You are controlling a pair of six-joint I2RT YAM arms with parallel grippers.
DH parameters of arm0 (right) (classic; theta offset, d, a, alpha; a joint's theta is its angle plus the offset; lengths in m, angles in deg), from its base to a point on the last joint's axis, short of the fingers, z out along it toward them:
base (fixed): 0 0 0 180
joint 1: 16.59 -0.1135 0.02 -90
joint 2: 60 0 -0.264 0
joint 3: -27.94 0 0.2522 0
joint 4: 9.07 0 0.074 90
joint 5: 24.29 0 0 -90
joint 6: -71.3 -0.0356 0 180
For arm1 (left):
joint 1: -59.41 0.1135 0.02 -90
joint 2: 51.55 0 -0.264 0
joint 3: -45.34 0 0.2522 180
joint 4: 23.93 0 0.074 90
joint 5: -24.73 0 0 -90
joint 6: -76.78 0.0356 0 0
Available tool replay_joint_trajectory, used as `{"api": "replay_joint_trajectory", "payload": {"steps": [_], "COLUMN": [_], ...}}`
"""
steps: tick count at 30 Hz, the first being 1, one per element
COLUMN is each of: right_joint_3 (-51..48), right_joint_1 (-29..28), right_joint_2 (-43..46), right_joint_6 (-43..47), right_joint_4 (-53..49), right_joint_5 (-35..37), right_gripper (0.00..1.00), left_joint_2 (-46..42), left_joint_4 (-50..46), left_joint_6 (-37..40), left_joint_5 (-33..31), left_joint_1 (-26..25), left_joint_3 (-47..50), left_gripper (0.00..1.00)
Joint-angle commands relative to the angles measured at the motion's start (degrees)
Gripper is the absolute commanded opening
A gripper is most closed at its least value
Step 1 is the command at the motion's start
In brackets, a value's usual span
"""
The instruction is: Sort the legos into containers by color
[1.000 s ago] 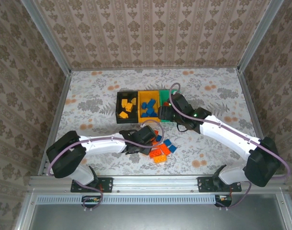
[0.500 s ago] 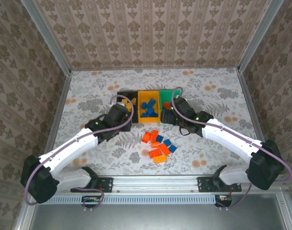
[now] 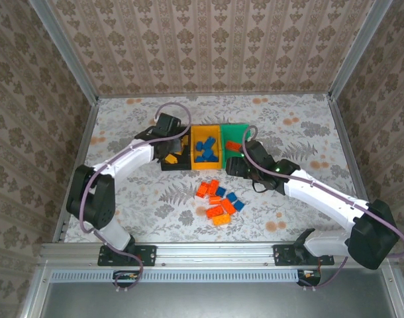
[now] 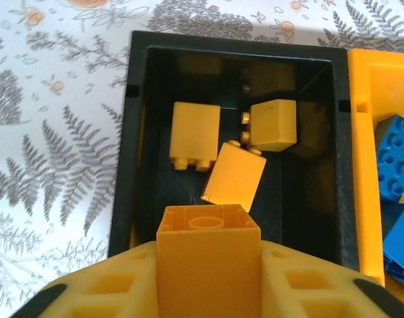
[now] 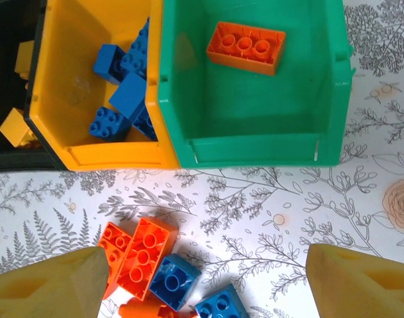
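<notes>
On a fern-patterned surface (image 3: pixel 308 126), the left hand (image 4: pixel 208 291) grips a yellow plastic brick (image 4: pixel 207 242) at the near edge of the black plastic bin (image 4: pixel 122 165), whose hollow lies just ahead. The right hand (image 5: pixel 202 278) hangs open above loose red-orange and blue bricks (image 5: pixel 144 255).

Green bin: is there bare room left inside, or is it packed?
Mostly bare: the green bin holds just one orange brick; the floor around it is free. The yellow bin beside it is crowded with blue bricks. The table right of the loose pile is free too.
</notes>
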Motion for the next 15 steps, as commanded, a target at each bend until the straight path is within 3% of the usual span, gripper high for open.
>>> {"api": "replay_joint_trajectory", "payload": {"steps": [1, 7, 12, 15], "right_joint_3": [-2.1, -3.5, -2.9, -1.3], "right_joint_1": [0.3, -0.2, -3.6, -7.8], "right_joint_2": [0.9, -1.1, -4.7, -7.2], "right_joint_6": [-0.1, 1.6, 4.0, 4.3], "right_joint_4": [-1.8, -1.6, -1.0, -1.3], "right_joint_5": [-1.9, -6.8, -9.2, -8.2], "right_gripper": [0.79, 0.79, 0.78, 0.79], "left_joint_2": [0.8, -3.3, -12.1, -18.1], "left_joint_4": [0.9, 0.3, 1.6, 1.3], "left_joint_6": [0.3, -0.1, -2.0, -3.4], "left_joint_5": [2.3, 4.0, 5.7, 4.6], "left_joint_1": [0.0, -2.1, -5.5, -8.0], "left_joint_3": [-3.9, -5.2, 0.4, 5.4], "left_gripper": [0.53, 0.78, 1.0, 1.0]}}
